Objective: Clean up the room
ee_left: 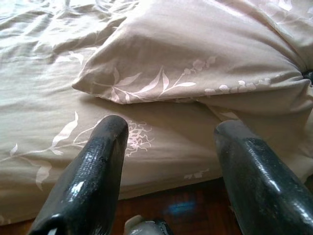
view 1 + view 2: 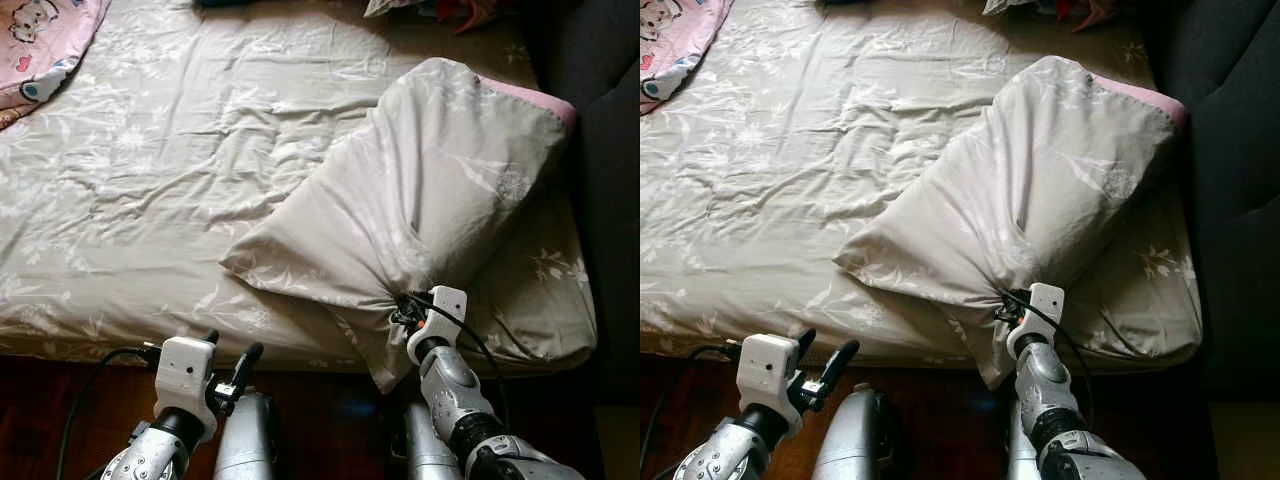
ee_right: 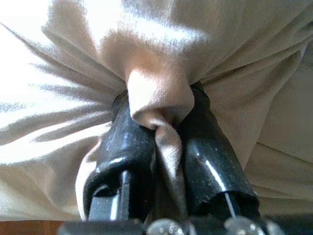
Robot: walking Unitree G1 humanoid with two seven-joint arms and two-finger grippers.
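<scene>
A large pillow (image 2: 430, 190) in a beige leaf-print case lies slanted on the right half of the bed, a pink edge showing at its far corner. My right gripper (image 2: 405, 308) is shut on a bunched fold of the pillowcase (image 3: 159, 105) at the pillow's near end, by the bed's front edge. The cloth is pinched between both black fingers (image 3: 124, 147). My left gripper (image 2: 230, 362) hovers open just off the bed's front edge, left of the pillow's near corner (image 1: 93, 85), holding nothing.
The bed (image 2: 150, 200) carries a wrinkled beige floral sheet. A pink cartoon-print blanket (image 2: 40, 45) lies at the far left corner. A dark sofa or headboard (image 2: 600, 120) runs along the right. Dark wooden floor (image 2: 330, 410) lies below the bed's edge.
</scene>
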